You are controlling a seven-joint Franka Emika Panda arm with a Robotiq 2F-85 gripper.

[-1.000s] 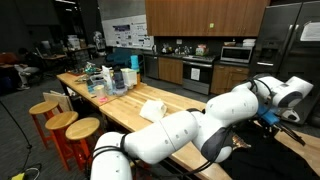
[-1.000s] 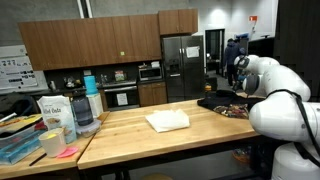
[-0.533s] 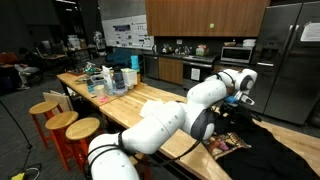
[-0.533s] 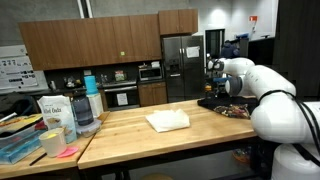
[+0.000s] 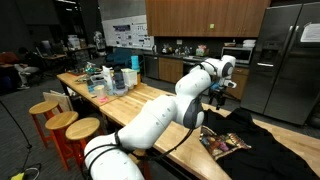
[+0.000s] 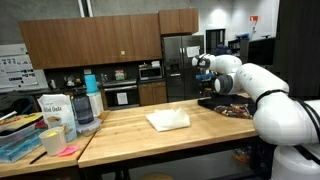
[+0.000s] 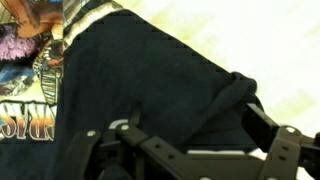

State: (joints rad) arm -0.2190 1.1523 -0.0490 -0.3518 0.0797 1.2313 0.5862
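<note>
Your claw [image 7: 190,148] hangs open over soft, creased dark cloth [image 7: 130,80]; its print [image 7: 28,60] at ten o'clock is cut off.

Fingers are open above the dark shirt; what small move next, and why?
Probably lower straight down onto the raised fold of the dark shirt. The fingers stand open and hover above the cloth, apparently clear of it, with that fold lying between them.

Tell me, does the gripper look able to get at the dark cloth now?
Probably yes. In the wrist view the gripper, jaws open, hangs directly above the dark cloth, and nothing lies between them.
</note>
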